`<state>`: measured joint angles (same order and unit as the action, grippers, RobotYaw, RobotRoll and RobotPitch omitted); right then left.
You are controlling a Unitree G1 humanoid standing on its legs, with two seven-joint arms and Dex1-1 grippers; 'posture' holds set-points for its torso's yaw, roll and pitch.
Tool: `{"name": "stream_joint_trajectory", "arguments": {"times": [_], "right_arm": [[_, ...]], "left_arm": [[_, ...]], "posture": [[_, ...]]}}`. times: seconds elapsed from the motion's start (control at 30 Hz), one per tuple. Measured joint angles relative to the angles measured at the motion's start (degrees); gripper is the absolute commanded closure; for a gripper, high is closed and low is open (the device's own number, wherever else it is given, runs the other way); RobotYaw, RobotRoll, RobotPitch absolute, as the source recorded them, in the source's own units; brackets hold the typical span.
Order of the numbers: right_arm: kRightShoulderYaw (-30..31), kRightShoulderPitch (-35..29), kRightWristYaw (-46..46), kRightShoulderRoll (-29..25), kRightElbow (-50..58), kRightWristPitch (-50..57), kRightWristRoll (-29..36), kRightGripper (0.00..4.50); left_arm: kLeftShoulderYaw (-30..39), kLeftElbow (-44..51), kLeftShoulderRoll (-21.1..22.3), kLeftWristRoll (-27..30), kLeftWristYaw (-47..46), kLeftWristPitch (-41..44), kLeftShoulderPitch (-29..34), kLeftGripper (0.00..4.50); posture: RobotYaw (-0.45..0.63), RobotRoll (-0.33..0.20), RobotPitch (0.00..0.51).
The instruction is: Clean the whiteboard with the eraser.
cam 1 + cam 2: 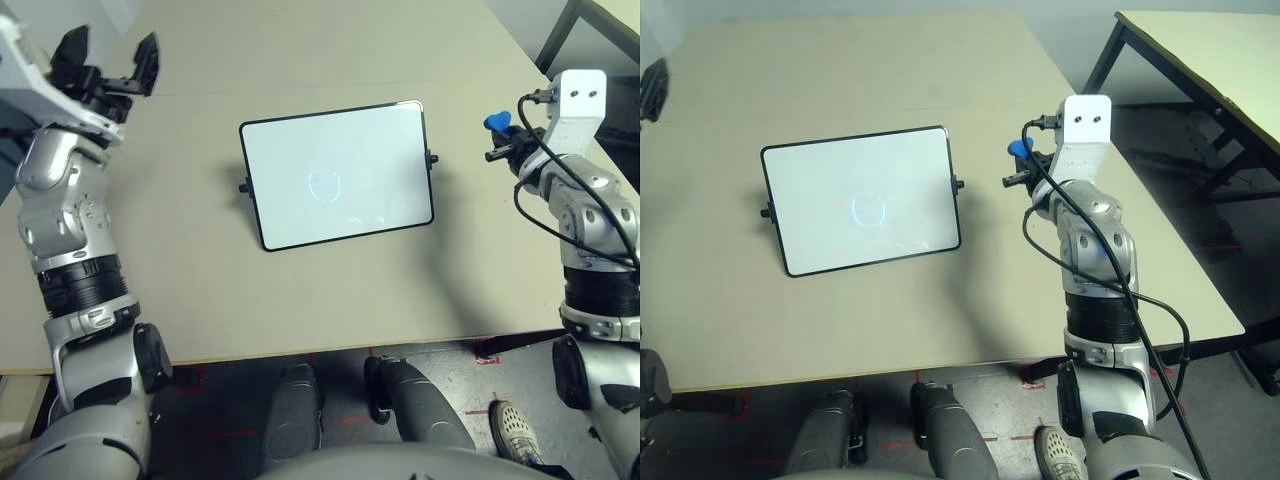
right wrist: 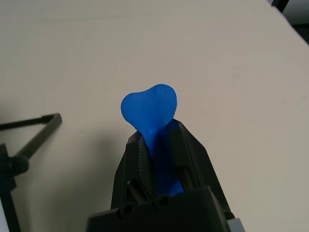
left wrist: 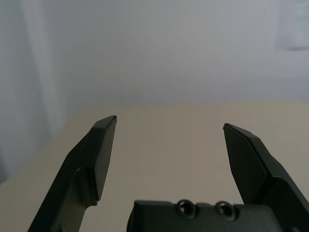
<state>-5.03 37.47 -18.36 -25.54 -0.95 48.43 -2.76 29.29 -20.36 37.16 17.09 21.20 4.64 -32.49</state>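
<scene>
The left arm is raised at the left side of the desk (image 1: 200, 300), its silver forearm running up from the near edge and its wrist bent so that the left gripper (image 1: 108, 62) points away from the robot, toward the far left corner. It hangs above the surface, well apart from the whiteboard (image 1: 340, 175). Its two black fingers (image 3: 99, 154) are spread wide with nothing between them; in the left wrist view they frame bare desk and a pale wall beyond.

The right arm stands at the right side of the desk, forearm upright near the edge, a black cable looping along it, and a white camera block on the wrist. The right gripper (image 1: 1020, 160) points forward and slightly down, just off the whiteboard's right edge and apart from it. Its fingers (image 2: 190, 154) are clamped on the eraser (image 2: 149, 108), whose bright-blue rounded end sticks out past the fingertips, lifted clear of the desk.

The whiteboard stands propped at a tilt in the middle of the desk, turned slightly askew. Its surface is mostly white, with a faint light-blue ring (image 1: 324, 184) near its centre.
</scene>
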Motion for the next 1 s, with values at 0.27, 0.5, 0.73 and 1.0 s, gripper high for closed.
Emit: {"name": "stream_joint_trajectory", "arguments": {"times": [0.27,0.5,0.73,1.0], "right_arm": [[1.84,-2.17,0.14,2.13,-6.93,1.94,0.86,3.91],[2.02,-2.18,0.47,3.00,-10.21,0.52,1.53,2.58],[-0.42,-2.18,0.85,3.16,-10.86,1.13,3.37,0.29],[-6.72,-0.50,1.82,2.14,-7.96,-2.61,7.41,0.02]], "left_arm": [[-0.19,-12.71,-4.61,-0.89,-1.89,-6.35,7.05,0.00],[-1.81,-10.23,-6.37,-0.04,-2.46,-6.18,4.87,0.00],[-3.34,-9.84,-6.18,0.55,-2.15,-5.83,2.21,0.00],[-3.58,-9.85,-6.06,0.84,-2.41,-5.85,1.38,0.00]], "posture": [[0.05,0.000,0.130],[0.05,0.000,0.126],[0.03,0.000,0.125],[0.02,0.000,0.128]]}}
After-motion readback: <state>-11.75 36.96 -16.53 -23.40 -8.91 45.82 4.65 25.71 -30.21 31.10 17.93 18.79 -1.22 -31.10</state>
